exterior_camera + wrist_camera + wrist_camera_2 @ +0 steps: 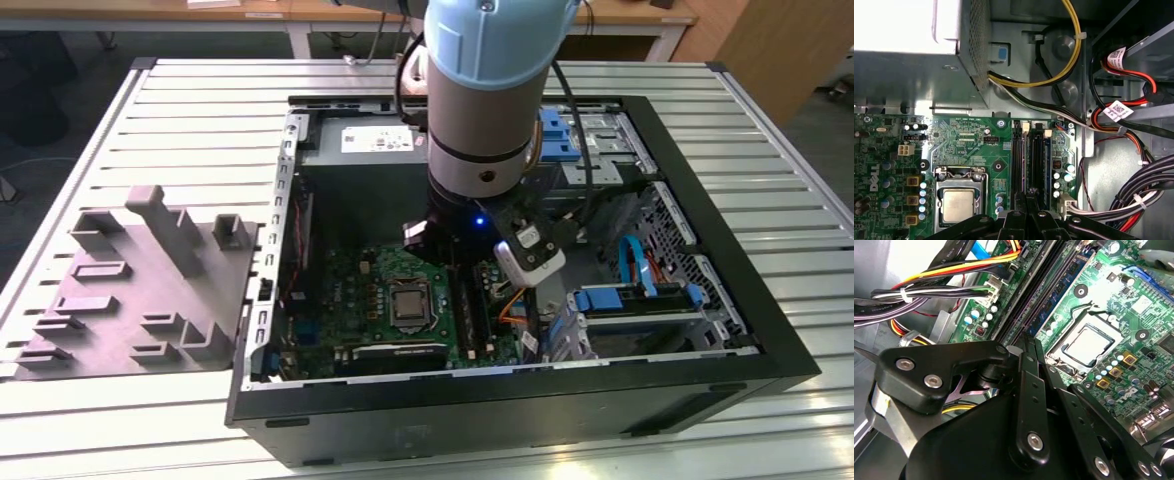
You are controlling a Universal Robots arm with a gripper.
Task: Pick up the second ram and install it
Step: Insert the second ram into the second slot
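Observation:
The second ram (1059,292), a blue-green stick with black chips, stands on edge in the black memory slots (1031,155) beside the silver processor socket (1089,342). In both wrist views my gripper (1027,342) is low over the motherboard. Its black fingers are shut together in line with the stick, whose near end runs in between the fingertips. In the first wrist view the gripper (1030,192) sits at the slots' end. In the exterior view my arm (474,150) reaches down into the open computer case (534,400) above the slots (467,310).
Cable bundles (929,290) (1144,195) crowd the side of the slots away from the socket. The power supply (909,40) and a drive cage (641,300) hem in the board. A grey fixture tray (134,290) lies on the table at the exterior view's left.

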